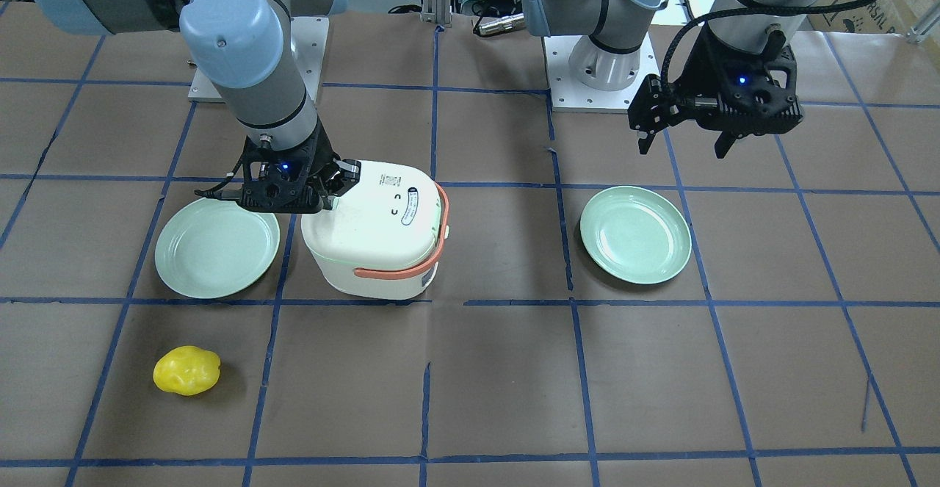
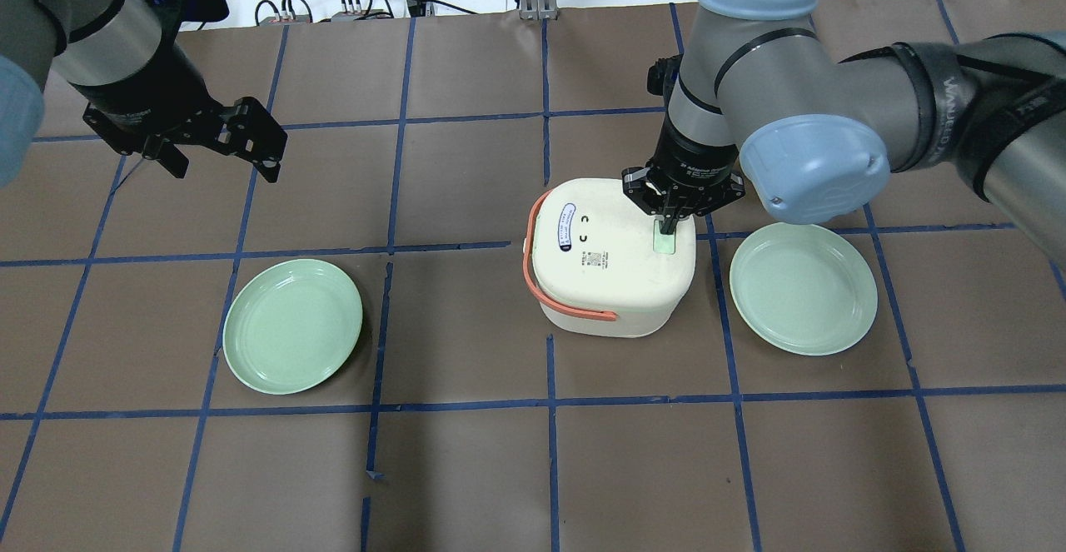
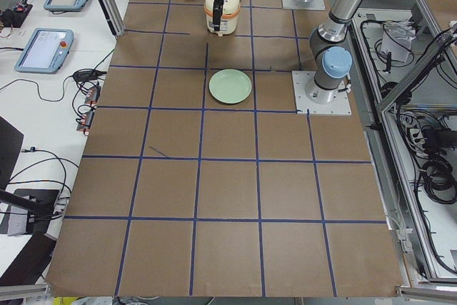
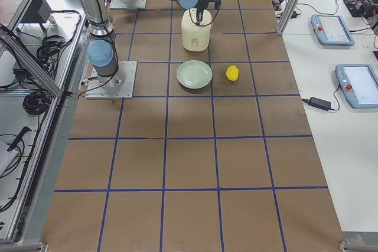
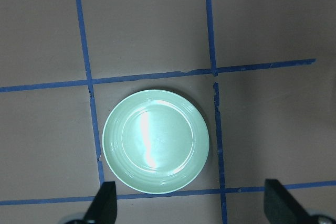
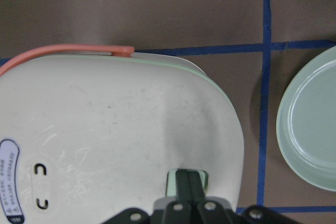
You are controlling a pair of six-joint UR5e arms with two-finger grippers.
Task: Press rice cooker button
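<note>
Pinched-shut jaws of the right gripper (image 6: pixel 189 177) are pictured set tip-down on the mint-green button (image 2: pixel 663 244) of the white, orange-handled rice cooker (image 2: pixel 612 265) on the brown surface (image 2: pixel 466 469); the left gripper (image 5: pixel 191 208), jaws spread, is held well apart.

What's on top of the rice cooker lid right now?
The right gripper, shut, points down onto the mint-green button of the rice cooker. An oval label shows too. The gripper covers the button's middle.
</note>
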